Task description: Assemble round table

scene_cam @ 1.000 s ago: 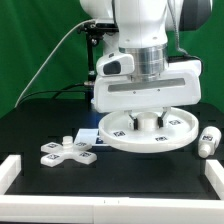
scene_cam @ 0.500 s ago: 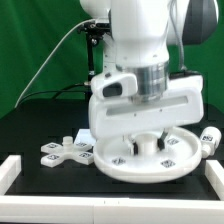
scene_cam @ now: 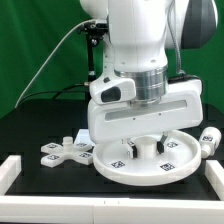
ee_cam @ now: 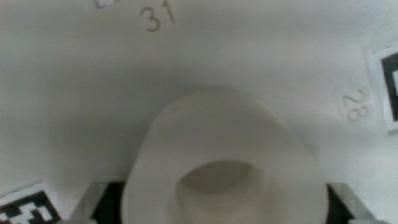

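The large round disc with its tags is at the front middle of the black table, right under my hand. My gripper reaches down onto the raised hub at the disc's centre and is shut on it. In the wrist view the hub with its round hole fills the space between my dark fingers, and the disc's face shows printed numbers. The cross-shaped base lies flat at the exterior view's left. The short thick leg lies on its side at the exterior view's right, close to the disc's edge.
A white border rim runs along the table's front and turns up at the left corner. A dark stand with cables rises at the back before a green backdrop.
My gripper and the round disc have moved together toward the table's front edge. The base and the leg have not moved.
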